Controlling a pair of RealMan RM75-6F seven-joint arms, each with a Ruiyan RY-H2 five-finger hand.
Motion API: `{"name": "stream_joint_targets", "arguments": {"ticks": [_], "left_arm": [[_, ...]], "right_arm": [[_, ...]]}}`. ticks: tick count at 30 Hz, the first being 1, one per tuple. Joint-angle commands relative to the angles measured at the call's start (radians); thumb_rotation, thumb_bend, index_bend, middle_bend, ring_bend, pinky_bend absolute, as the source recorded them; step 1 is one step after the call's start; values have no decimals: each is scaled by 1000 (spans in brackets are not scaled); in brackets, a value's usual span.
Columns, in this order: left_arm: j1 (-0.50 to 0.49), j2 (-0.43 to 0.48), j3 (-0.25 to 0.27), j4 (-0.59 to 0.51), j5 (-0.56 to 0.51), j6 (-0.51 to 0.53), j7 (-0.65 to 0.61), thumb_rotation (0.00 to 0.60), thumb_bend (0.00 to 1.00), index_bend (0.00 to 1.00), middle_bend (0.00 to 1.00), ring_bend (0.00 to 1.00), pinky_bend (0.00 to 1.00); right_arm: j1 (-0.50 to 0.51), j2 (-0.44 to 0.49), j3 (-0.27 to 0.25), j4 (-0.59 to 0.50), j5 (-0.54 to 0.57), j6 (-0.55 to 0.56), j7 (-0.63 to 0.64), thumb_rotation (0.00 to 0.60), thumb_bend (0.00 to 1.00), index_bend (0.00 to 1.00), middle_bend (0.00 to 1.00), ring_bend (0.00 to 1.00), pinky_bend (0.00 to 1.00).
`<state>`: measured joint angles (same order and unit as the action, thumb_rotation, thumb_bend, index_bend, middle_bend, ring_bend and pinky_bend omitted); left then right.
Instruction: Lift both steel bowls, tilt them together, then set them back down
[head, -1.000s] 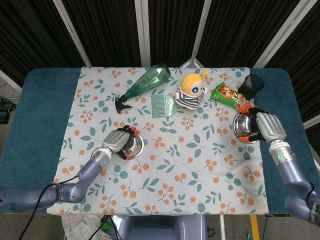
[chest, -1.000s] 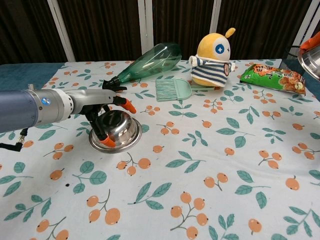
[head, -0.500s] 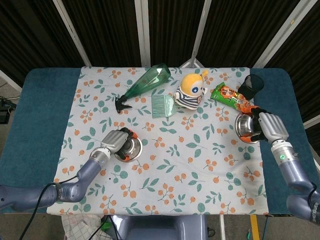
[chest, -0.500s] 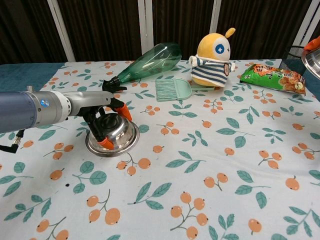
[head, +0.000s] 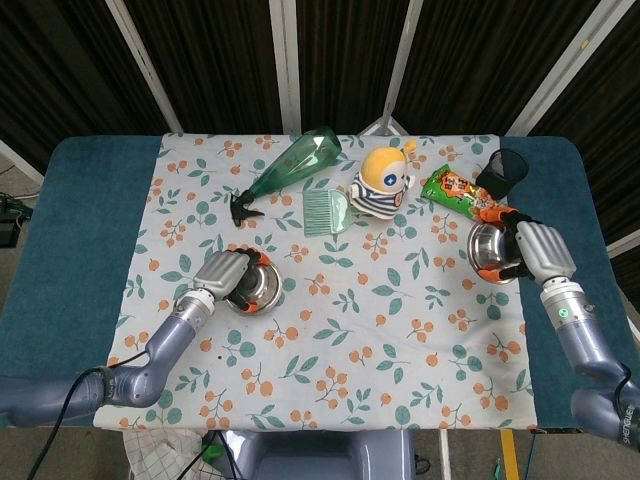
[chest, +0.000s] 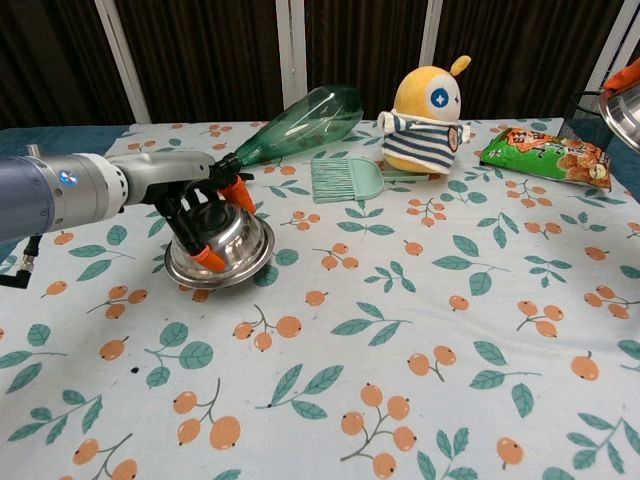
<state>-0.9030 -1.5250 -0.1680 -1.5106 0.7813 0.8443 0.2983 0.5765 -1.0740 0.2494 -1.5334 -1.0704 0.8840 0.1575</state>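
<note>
We grip the left steel bowl from above in our left hand left of the table's middle, and the right steel bowl in our right hand by the right edge, both raised for tilting together.

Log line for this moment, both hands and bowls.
phase: lift/tilt | left hand grips left steel bowl, raised, tilted | right hand grips right steel bowl, raised

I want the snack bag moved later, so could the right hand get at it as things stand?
Probably not yet: the right hand is holding a steel bowl. The snack bag lies close beside it with nothing on top, so once the bowl is down the way looks free.
</note>
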Motion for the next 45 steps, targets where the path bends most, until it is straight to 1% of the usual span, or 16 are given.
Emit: {"name": "stream_joint_targets", "arguments": {"ticks": [1, 4, 6, 7, 8, 10, 12, 15, 18, 19, 22, 25, 28, 31, 37, 45], "left_arm": [[113, 16, -77, -44, 219, 119, -292, 600, 100, 483, 406, 276, 400], [179, -19, -104, -18, 350, 247, -477, 600, 100, 480, 405, 276, 401], [215, -35, -127, -17, 395, 309, -605, 600, 100, 474, 404, 276, 401], [233, -36, -140, -25, 412, 327, -693, 600, 99, 470, 403, 276, 401], [245, -33, -150, -34, 420, 331, -761, 600, 99, 466, 402, 276, 401], [259, -25, -161, -44, 428, 329, -842, 600, 100, 463, 398, 276, 401], [276, -4, -172, -56, 443, 308, -971, 600, 100, 460, 385, 271, 401], [282, -2, -170, -18, 491, 301, -1074, 600, 100, 454, 357, 252, 400], [281, -32, -171, 28, 526, 309, -1169, 600, 99, 452, 343, 245, 401], [278, -45, -176, 38, 528, 302, -1226, 600, 99, 452, 342, 243, 401], [266, -72, -185, 73, 541, 284, -1335, 600, 98, 449, 340, 235, 401], [253, -99, -191, 103, 549, 274, -1396, 600, 97, 449, 338, 230, 401], [239, -129, -195, 133, 553, 270, -1425, 600, 96, 449, 328, 219, 401], [230, -158, -202, 158, 558, 281, -1435, 600, 96, 448, 315, 208, 400], [215, -190, -215, 172, 560, 298, -1429, 600, 90, 449, 309, 199, 400], [200, -207, -239, 153, 551, 310, -1400, 600, 89, 448, 307, 199, 400]], "right_arm": [[0, -17, 9, 4, -18, 24, 5, 600, 47, 420, 327, 459, 513], [5, -32, 15, 10, -34, 38, 7, 600, 47, 420, 327, 459, 513], [10, -39, 23, 10, -48, 45, 20, 600, 46, 420, 327, 459, 514], [13, -44, 30, 9, -58, 45, 40, 600, 46, 421, 327, 459, 514], [15, -47, 36, 8, -65, 45, 63, 600, 46, 420, 327, 459, 514], [16, -50, 44, 7, -76, 43, 99, 600, 46, 420, 327, 459, 515], [17, -58, 65, -1, -96, 41, 190, 600, 47, 421, 327, 459, 516], [17, -71, 99, -13, -128, 41, 348, 600, 47, 422, 327, 459, 515], [24, -86, 126, -21, -141, 34, 467, 600, 47, 429, 327, 459, 514], [32, -94, 137, -30, -134, 23, 502, 600, 47, 429, 327, 459, 515], [55, -103, 152, -42, -111, -1, 507, 600, 47, 429, 327, 459, 515], [74, -120, 174, -64, -77, -13, 518, 600, 47, 430, 327, 459, 515], [87, -132, 211, -98, -25, -32, 576, 600, 46, 431, 327, 459, 516], [97, -134, 230, -115, -2, -54, 604, 600, 47, 431, 327, 459, 515], [104, -152, 230, -133, 18, -53, 589, 600, 47, 432, 327, 466, 513], [111, -173, 236, -167, 30, -44, 575, 600, 47, 432, 327, 468, 515]]}}
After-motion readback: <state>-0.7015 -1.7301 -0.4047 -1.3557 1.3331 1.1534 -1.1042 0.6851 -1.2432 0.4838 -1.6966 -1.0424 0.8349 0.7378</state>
